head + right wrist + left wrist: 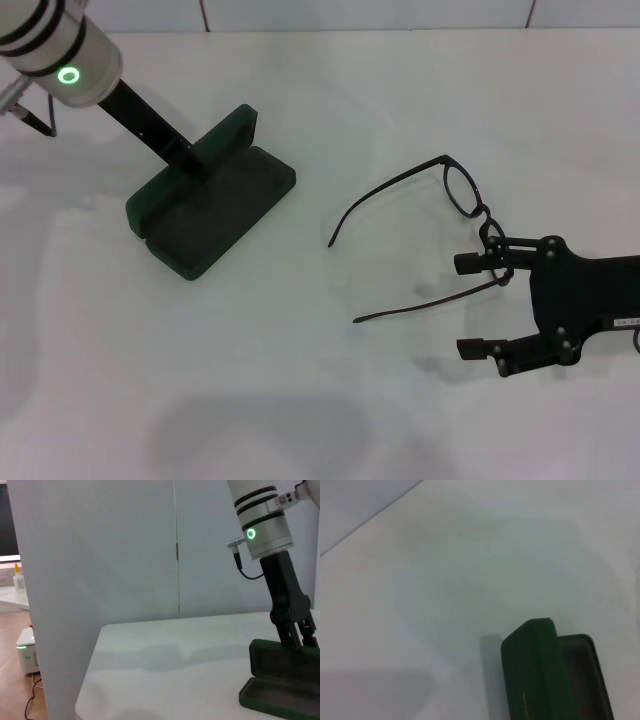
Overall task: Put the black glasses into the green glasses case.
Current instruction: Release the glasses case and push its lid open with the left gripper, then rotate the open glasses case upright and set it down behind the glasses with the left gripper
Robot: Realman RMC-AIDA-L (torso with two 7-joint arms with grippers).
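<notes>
Green glasses case [215,208] open, black glasses [440,215] outside.

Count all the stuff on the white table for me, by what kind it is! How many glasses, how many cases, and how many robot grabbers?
Black glasses: 1
Green glasses case, open: 1
Robot grippers: 2, the left gripper at the case and the right gripper by the glasses
Total: 4

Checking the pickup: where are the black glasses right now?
In the head view, the black glasses lie on the table's right side, by the open right gripper.
</notes>
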